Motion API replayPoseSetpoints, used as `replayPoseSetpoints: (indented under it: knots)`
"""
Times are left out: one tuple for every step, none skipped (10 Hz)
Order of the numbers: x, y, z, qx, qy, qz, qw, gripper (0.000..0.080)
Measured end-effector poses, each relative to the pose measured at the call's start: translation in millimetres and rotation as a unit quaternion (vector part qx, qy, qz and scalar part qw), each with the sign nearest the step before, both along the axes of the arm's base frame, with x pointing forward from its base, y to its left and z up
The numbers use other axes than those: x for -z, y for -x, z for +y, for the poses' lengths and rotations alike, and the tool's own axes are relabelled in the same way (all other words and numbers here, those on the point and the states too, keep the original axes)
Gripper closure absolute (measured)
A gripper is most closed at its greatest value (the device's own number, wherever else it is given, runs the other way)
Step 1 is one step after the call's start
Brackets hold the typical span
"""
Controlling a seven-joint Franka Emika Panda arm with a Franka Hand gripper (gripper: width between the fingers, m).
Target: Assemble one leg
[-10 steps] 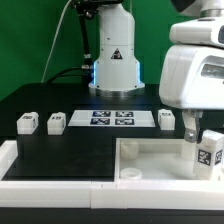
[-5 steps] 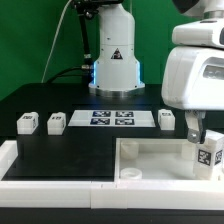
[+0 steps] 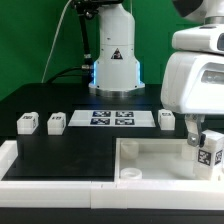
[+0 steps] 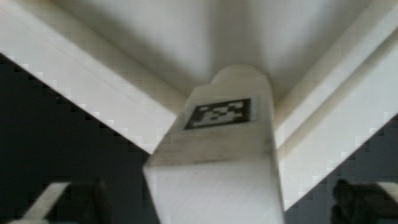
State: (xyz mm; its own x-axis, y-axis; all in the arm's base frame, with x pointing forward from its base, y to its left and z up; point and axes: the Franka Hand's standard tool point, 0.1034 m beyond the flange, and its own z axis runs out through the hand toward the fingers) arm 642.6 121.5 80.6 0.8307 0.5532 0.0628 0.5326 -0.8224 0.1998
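The pincer (image 3: 200,140) is wide open by one leg (image 3: 209,152), which stands on the tabletop (image 3: 150,158) at its corner toward the exterior view's right. In the wrist view the leg (image 4: 217,140) fills the centre, tag facing the camera. Beyond the tabletop, on the black table (image 3: 70,150), three more legs flank the marker board (image 3: 111,119).

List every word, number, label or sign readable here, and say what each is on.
No readable words or numbers.
Black triangular sign on the white robot base: symbol too small to read.
Black-and-white square tags on the small white cuboid leg, the other pegs and the marker board: patterns only, no text.
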Motion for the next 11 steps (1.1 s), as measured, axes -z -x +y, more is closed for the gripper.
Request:
replayPoseSetpoints:
  knots:
    - [0.1,-0.1,-0.7,0.001,0.000,0.000,1.000,0.0291]
    - [0.0,-0.2,-0.9,0.001,0.000,0.000,1.000,0.0441]
    - [-0.4,0.0,0.6,0.001,-0.001,0.000,1.000,0.0496]
    - [-0.4,-0.1,0.3,0.029,-0.006,-0.004,1.000,0.0496]
    - [-0.4,-0.1,0.3,0.029,-0.006,-0.004,1.000,0.0496]
    - [-0.6,-0.2,0.5,0.081,-0.017,-0.010,0.996,0.0496]
    - [-0.9,-1.1,-0.8,0.163,-0.031,-0.023,0.986,0.0496]
    - [-1.1,-3.6,-1.2,0.224,-0.045,-0.041,0.973,0.0496]
    - [-1.9,-5.2,-2.4,0.307,-0.062,-0.055,0.948,0.0497]
    - [-2.1,-6.5,-4.7,0.364,-0.077,-0.062,0.926,0.0500]
    - [-2.1,-6.5,-5.7,0.399,-0.083,-0.065,0.911,0.0500]
